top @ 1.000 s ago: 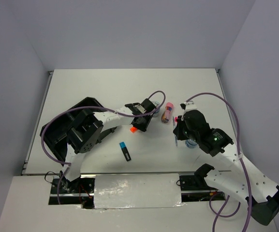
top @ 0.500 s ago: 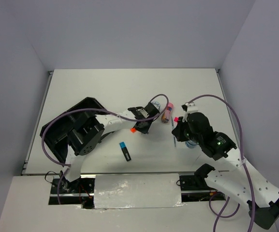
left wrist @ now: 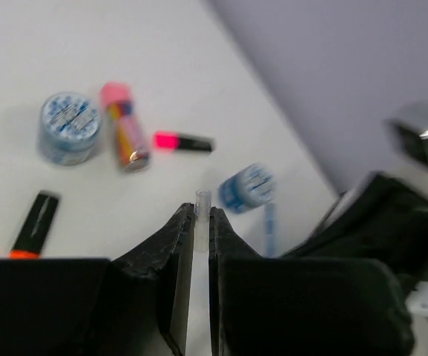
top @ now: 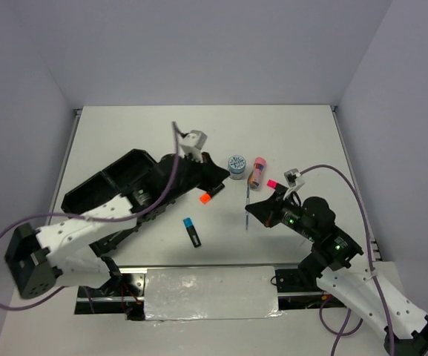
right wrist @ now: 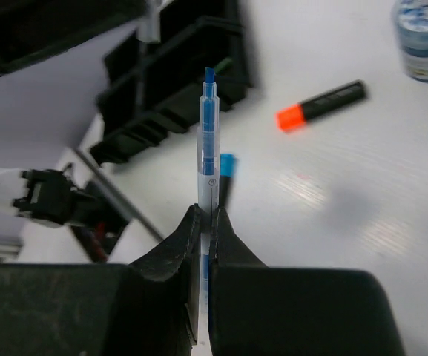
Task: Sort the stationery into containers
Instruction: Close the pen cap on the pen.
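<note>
Now my left gripper [left wrist: 201,214] pinches a thin clear pen [left wrist: 202,199] between nearly closed jaws; my right gripper [right wrist: 206,216] is clamped tight on a blue pen [right wrist: 208,141] above the table [top: 303,141]; highlighters [top: 193,234], a jar and a tube [top: 257,172] lie right of the black organiser tray [top: 102,182].

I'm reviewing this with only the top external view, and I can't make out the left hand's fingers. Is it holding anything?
Observer: Yes. In the left wrist view the left hand is shut on a thin clear pen, whose tip pokes out between the fingers.
Operator: And the right hand?
Observer: The right wrist view shows the right hand shut on a thin clear pen with a blue core.
Operator: I count one round blue-white jar. Is there another?
Observer: Yes. The left wrist view shows a second round blue-white jar, blurred.
</note>
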